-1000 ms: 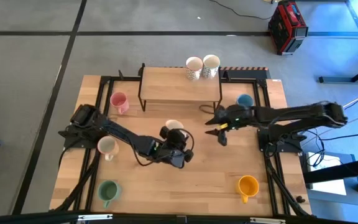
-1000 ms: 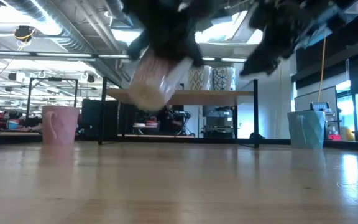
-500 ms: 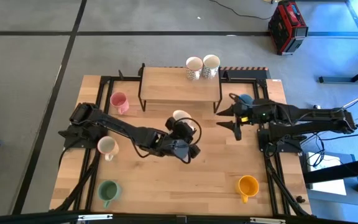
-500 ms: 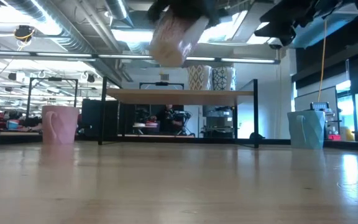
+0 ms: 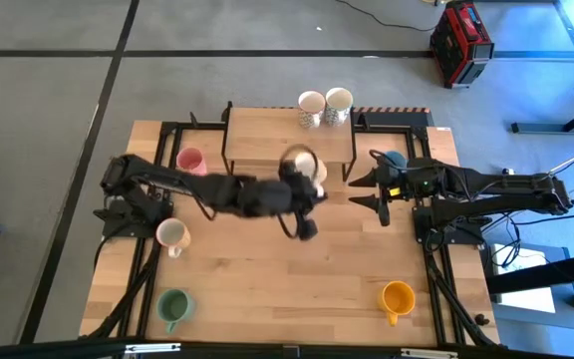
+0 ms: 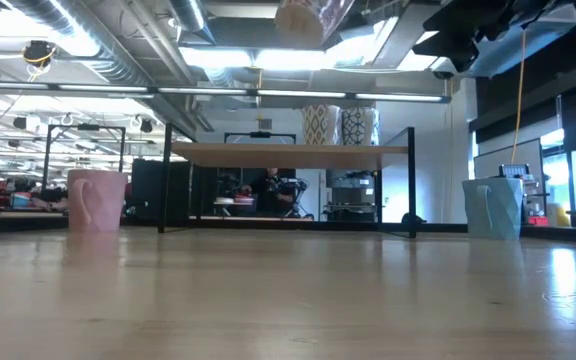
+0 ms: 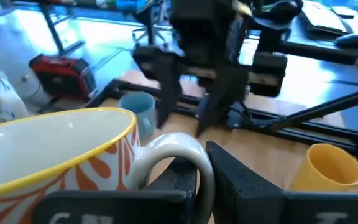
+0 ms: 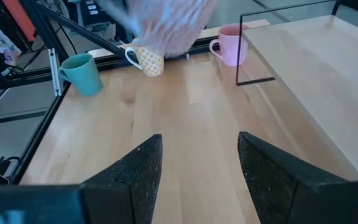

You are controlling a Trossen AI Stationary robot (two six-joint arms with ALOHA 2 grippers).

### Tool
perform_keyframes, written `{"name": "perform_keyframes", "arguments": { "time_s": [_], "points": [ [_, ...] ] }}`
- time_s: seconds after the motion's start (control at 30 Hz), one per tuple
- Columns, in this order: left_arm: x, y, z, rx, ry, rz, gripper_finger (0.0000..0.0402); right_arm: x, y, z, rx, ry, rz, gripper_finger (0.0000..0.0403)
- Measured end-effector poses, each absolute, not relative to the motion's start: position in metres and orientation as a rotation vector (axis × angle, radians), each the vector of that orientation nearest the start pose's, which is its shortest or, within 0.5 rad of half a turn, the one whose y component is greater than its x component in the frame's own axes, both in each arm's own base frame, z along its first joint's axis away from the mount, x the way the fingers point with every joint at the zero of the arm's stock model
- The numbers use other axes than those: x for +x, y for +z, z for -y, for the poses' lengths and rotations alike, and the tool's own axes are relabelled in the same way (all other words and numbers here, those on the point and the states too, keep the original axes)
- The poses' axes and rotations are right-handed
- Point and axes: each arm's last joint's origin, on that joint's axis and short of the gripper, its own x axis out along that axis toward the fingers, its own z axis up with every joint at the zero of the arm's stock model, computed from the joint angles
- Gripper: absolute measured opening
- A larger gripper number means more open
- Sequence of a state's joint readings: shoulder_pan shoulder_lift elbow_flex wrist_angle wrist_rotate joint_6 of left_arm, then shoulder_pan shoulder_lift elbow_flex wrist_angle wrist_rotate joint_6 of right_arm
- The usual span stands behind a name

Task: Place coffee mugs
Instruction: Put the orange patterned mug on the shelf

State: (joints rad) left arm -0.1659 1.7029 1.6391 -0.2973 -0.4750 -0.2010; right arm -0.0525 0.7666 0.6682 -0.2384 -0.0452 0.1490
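Note:
My left gripper point(image 7: 201, 177) is shut on a white mug with an orange leaf pattern and a yellow rim point(image 7: 61, 155). It holds this mug point(image 5: 300, 161) high over the front edge of the wooden shelf point(image 5: 287, 135). In the low view only the mug's base point(image 6: 303, 20) shows at the top. Two cream mugs point(image 5: 311, 108) point(image 5: 339, 103) stand on their bases at the shelf's far right. My right gripper point(image 5: 365, 191) hangs open to the right of the shelf, with nothing between its fingers point(image 8: 132, 174). My left gripper pinches the mug's handle point(image 7: 188, 152) between its two fingers, which lie on either side of the loop. The fingers come at it nearly level, from the table's near left. The mug hangs clear of table and shelf, about upright, mouth up.
Standing on the table are a pink mug point(image 5: 190, 163), a cream mug point(image 5: 172, 236), a green mug point(image 5: 173, 307), an orange-yellow mug point(image 5: 398, 298) and a light blue mug point(image 5: 394, 161) behind my right gripper. The shelf's black legs point(image 6: 165, 180) stand at the table's far middle.
My left gripper has risen with the mug and gone toward the far edge, up to the shelf's front, rolling as it went. The mug has turned from tilted to about upright. My right gripper drew back toward the table's right edge, then kept still.

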Motion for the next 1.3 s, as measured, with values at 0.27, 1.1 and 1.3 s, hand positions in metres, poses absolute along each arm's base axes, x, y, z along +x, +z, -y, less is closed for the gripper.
{"name": "perform_keyframes", "arguments": {
  "time_s": [0.27,1.1,1.3],
  "points": [
    [0.349,0.382,-0.031,-0.052,0.232,-0.211,0.0014,0.171,0.290,0.009,0.160,-0.061,-0.333,0.0199],
    [0.286,0.301,-0.211,0.013,0.101,0.016,0.0014,0.170,0.290,0.016,0.244,-0.357,-0.293,0.0199],
    [0.291,0.281,-0.229,-0.007,0.107,0.020,0.0014,0.170,0.290,0.016,0.243,-0.357,-0.293,0.0199]
  ]
}}
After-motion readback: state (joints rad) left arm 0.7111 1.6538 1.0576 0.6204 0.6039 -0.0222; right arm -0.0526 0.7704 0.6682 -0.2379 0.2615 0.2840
